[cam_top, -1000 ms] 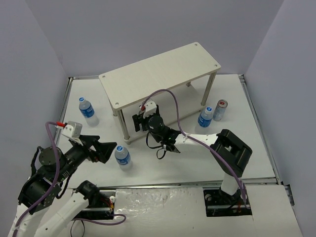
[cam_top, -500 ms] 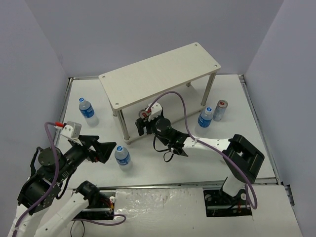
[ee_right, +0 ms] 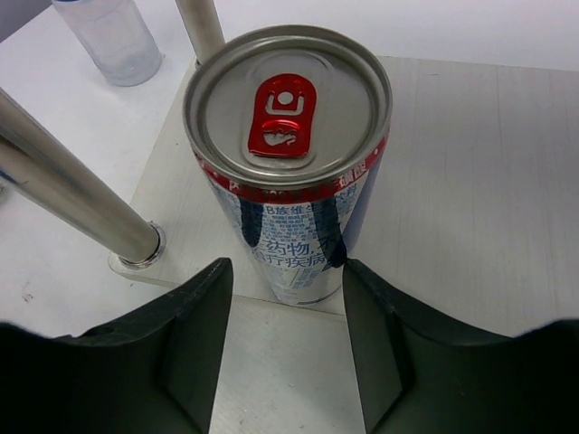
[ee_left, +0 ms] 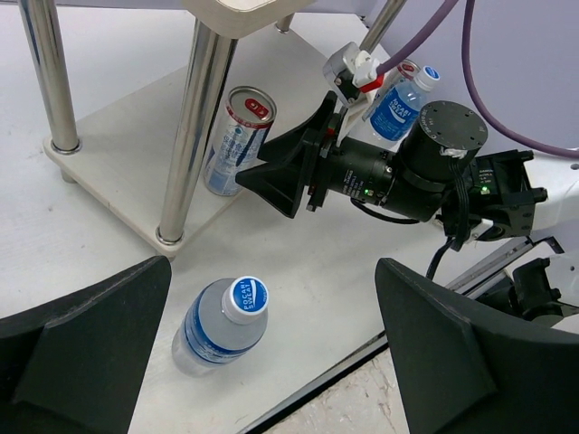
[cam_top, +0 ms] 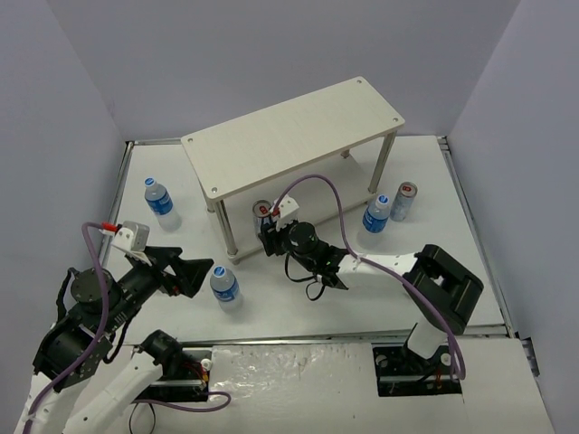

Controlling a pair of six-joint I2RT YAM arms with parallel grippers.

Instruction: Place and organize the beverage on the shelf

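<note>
right arm stretched forward-left, right gripper low at shelf, jaws parted in front of red-topped can, no grip. left gripper spread wide over near bottle. can upright on lower board. two cans: second can on table. three bottles: far-left bottle, right bottle, all on table.

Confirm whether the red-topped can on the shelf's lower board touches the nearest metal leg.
Apart. The right wrist view shows the can standing on the lower board, with a plain strip of bare board between it and the leg.
</note>
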